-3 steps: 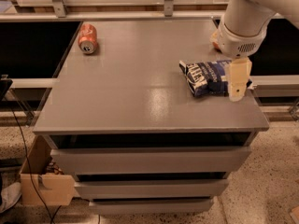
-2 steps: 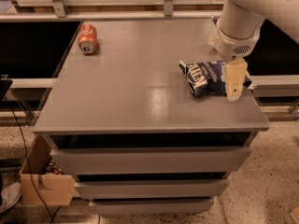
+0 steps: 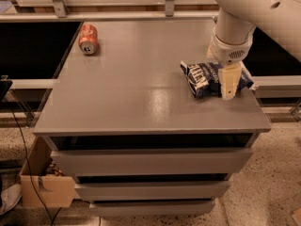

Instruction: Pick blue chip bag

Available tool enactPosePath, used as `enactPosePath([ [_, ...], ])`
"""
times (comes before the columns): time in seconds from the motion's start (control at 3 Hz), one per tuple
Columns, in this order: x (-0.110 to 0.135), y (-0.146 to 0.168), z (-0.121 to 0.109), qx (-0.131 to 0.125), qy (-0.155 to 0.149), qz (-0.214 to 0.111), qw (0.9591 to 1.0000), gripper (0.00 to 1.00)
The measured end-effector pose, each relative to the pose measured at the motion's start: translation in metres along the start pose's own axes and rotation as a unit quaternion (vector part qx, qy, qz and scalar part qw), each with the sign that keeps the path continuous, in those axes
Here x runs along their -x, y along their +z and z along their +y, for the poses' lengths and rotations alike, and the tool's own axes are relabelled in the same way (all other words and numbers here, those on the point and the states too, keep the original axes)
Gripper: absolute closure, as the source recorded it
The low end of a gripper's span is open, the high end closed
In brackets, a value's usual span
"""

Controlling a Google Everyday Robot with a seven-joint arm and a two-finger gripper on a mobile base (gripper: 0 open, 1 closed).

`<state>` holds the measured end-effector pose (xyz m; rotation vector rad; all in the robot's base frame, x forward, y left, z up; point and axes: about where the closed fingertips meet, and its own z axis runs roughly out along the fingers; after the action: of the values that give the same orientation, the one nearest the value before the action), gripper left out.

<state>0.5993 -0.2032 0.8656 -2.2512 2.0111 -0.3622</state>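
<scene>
Counter (image 3: 141, 93) seen from the front. The bag (image 3: 201, 79) is lying near the right edge, toward the front right corner, with its white lettering at the left end. No strip of bare surface is separating it from that edge. The pincer (image 3: 228, 83) is hanging straight down at the bag's right half, its cream near side overlapping the foil; it is still apart, not clamped. The broad middle and left of the counter are offering open room. The can (image 3: 88, 38) is lying on its side near the back left corner, well apart from the bag. Compared with a second ago, the pincer is sitting further left, more fully over the bag. Bag and can are keeping their places.
</scene>
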Motion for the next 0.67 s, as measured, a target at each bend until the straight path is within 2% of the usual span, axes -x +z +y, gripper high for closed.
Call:
enactPosePath([
  [0.67, 0.0022, 0.0099, -0.0043, 0.008, -0.003, -0.007, 0.9999, 0.65],
])
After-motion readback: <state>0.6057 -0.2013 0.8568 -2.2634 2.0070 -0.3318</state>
